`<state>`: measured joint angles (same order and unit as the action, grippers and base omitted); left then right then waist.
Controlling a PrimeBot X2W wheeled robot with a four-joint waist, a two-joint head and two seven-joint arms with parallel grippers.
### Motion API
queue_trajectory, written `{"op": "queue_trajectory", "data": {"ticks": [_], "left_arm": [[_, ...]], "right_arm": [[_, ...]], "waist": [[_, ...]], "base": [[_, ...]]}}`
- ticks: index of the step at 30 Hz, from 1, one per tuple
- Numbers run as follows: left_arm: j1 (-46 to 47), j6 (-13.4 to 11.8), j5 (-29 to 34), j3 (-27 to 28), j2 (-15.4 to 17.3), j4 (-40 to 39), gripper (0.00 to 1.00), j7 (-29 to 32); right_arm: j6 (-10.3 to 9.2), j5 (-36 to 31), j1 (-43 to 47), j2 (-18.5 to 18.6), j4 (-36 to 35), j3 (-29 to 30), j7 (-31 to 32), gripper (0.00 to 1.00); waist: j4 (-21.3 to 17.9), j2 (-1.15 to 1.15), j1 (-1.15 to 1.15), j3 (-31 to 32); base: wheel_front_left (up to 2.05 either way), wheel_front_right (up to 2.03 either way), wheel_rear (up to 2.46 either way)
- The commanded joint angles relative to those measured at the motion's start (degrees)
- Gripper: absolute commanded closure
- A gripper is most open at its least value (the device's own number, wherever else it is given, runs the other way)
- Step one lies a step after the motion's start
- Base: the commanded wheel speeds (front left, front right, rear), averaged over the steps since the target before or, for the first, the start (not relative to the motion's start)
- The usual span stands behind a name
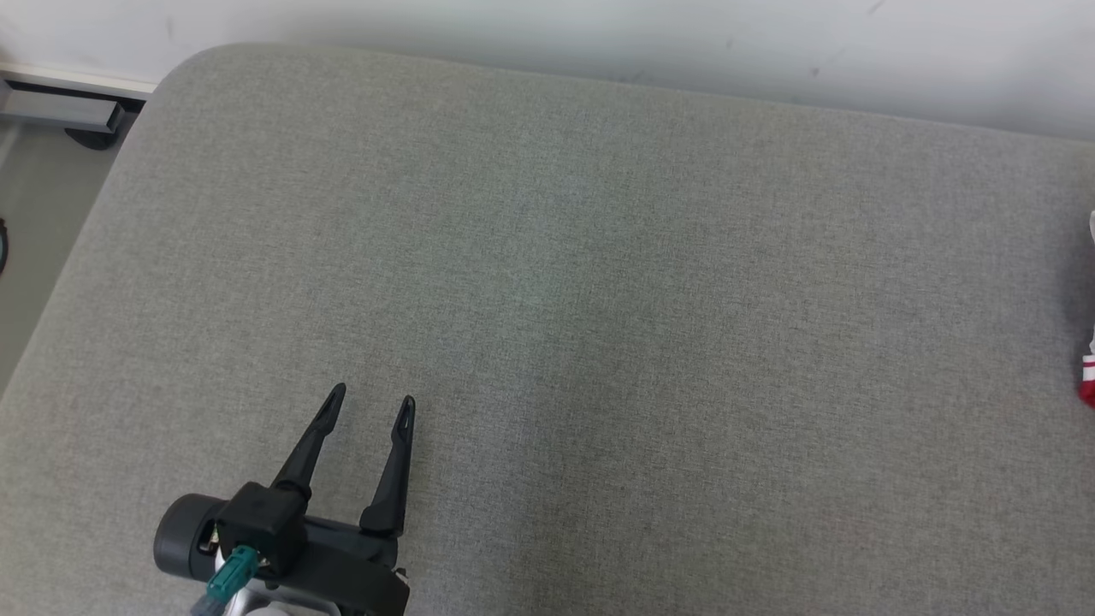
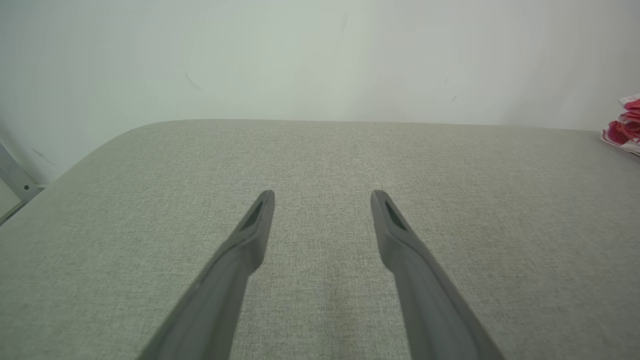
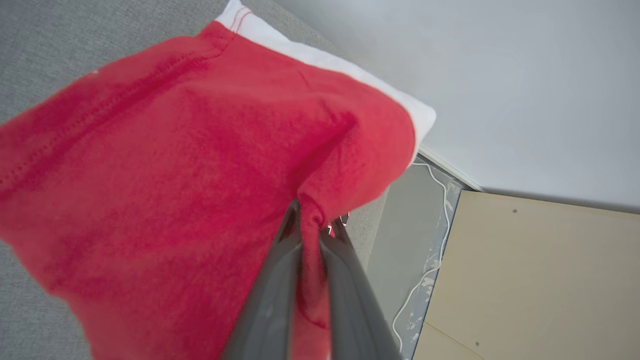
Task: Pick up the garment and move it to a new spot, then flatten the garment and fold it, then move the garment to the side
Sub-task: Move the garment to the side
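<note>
On the head view I see my left gripper (image 1: pixel 373 395) spread wide and empty over the grey cushion (image 1: pixel 599 257), with the garment (image 1: pixel 1088 376) at the right edge. On the left wrist view nothing sits between its fingers. On the right wrist view my right gripper (image 3: pixel 315 216) is pinched tight on a red fold of the garment.

Garment (image 3: pixel 175 175) soft knit cloth, probably; padded surface (image 1: pixel 599 299) matt woven.

One grey fabric-covered surface (image 1: pixel 599 299), rounded corner at 10 o'clock; pale wall (image 1: pixel 599 34) along 12 o'clock; strip of floor (image 1: pixel 34 222) and grey metal rail (image 1: pixel 60 107) at 9 to 10 o'clock. One left gripper (image 1: pixel 374 395) at 7 o'clock, two dark fingers spread apart, pointing towards 12 o'clock. One garment (image 1: pixel 1088 385), red and white, a sliver at the 3 o'clock edge.
</note>
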<state>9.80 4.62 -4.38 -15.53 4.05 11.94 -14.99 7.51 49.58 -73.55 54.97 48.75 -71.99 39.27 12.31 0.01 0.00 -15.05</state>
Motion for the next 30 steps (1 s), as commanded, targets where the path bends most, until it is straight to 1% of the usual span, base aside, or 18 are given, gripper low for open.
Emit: {"op": "queue_trajectory", "data": {"ticks": [1, 2, 3, 4, 5, 9, 14, 18, 21, 23, 30], "left_arm": [[0.8, 0.1, 0.2, 0.1, 0.1, 0.0, 0.00, -0.2], [0.8, 0.2, 0.2, 0.1, 0.1, 0.0, 0.00, -0.2], [0.8, 0.2, 0.2, 0.1, 0.1, 0.1, 0.00, -0.2], [0.9, 0.2, 0.2, 0.1, 0.1, 0.2, 0.00, -0.2], [0.9, 0.2, 0.2, 0.1, 0.0, 0.3, 0.00, -0.2], [1.0, 0.1, 0.1, 0.2, 0.0, 0.5, 0.00, -0.2], [0.8, 0.0, 0.0, 0.2, -0.1, 0.7, 0.00, -0.2], [0.5, -0.1, 0.0, 0.4, -0.2, 0.8, 0.00, -0.2], [0.3, -0.2, 0.2, 0.5, -0.2, 0.8, 0.00, -0.2], [0.0, -0.3, 0.2, 0.7, -0.1, 0.8, 0.00, -0.2], [-1.4, -0.5, 0.4, 1.3, 0.6, 0.5, 0.00, -0.2]], "right_arm": [[-0.07, -0.8, -0.5, 0.3, 0.4, -2.5, 0.3, 1.00], [-0.07, -0.8, -0.5, 0.2, 0.9, -2.5, 0.9, 1.00], [-0.07, -0.9, -0.5, 0.0, 1.3, -2.5, 1.4, 0.93], [-0.07, -1.3, -0.6, -0.2, 1.5, -2.5, 1.7, 0.50], [-0.07, -2.1, -0.8, -0.3, 1.6, -2.5, 1.6, 0.00], [-0.07, -3.3, -0.9, -0.5, 2.3, -2.5, 1.4, 0.00], [-0.07, -3.1, -1.1, -1.1, 2.8, -2.5, 0.8, 0.00], [-0.07, -1.5, -0.7, -2.3, 2.2, -1.4, -3.0, 0.00], [-0.07, -0.4, 0.1, -3.3, 1.5, -0.4, -8.3, 0.00], [-0.07, 1.1, 0.8, -4.3, 0.8, 1.1, -13.4, 0.00], [-0.07, 8.5, 5.5, -7.5, 0.7, 5.4, -28.3, 0.00]], "waist": [[0.0, -0.01, 0.00, -0.1], [0.1, -0.01, 0.00, -0.2], [0.1, -0.01, 0.00, -0.2], [0.1, -0.01, 0.00, -0.2], [0.1, -0.01, 0.00, -0.2], [0.1, -0.01, 0.00, -0.1], [-0.2, -0.01, 0.00, 0.4], [-0.5, -0.01, 0.00, 1.1], [-0.8, -0.01, 0.00, 1.9], [-1.1, -0.01, 0.00, 2.6], [-2.1, -0.01, 0.00, 5.4]], "base": [[0.00, 0.00, 0.00], [0.00, 0.00, 0.00], [0.00, 0.00, 0.00], [0.00, 0.00, 0.00], [0.00, 0.00, 0.00], [0.00, 0.00, 0.00], [0.00, 0.00, 0.00], [0.00, 0.00, 0.00], [0.00, 0.00, 0.00], [0.00, 0.00, 0.00], [0.00, 0.00, 0.00]]}}
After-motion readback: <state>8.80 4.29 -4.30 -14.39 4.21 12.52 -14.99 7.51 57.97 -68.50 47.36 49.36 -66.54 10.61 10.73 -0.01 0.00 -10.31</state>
